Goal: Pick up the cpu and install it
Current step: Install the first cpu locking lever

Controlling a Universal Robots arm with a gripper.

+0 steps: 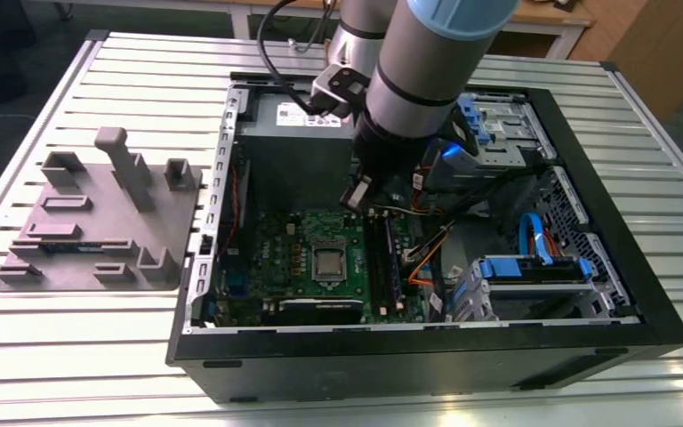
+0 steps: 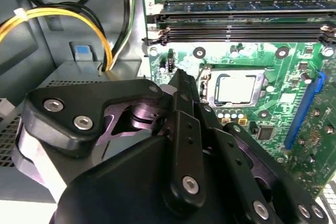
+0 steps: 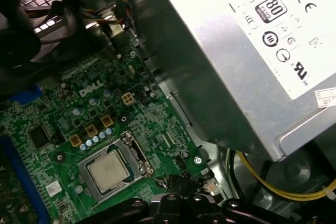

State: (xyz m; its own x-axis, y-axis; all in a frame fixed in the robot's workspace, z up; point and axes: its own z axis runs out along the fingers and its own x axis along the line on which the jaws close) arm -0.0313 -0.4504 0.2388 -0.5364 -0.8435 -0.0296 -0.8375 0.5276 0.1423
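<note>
The cpu (image 1: 330,261) lies flat in the socket in the middle of the green motherboard (image 1: 282,236), silver top up, inside the open computer case. Both wrist views show the cpu (image 2: 236,88) (image 3: 110,170) framed by the socket's metal bracket. My gripper (image 1: 357,199) hangs above the board, a little beyond the socket and next to the power supply. In the second wrist view the gripper (image 2: 181,77) has its black fingers pressed together, shut, with nothing between them. The gripper (image 3: 181,180) stands apart from the chip.
The grey power-supply box (image 1: 300,151) (image 3: 236,51) stands close beside the gripper. Memory slots (image 2: 241,27), yellow and black cables (image 2: 63,17) and blue drive brackets (image 1: 532,267) crowd the case (image 1: 437,351). A grey moulded tray (image 1: 92,222) lies on the slatted table at the exterior view's left.
</note>
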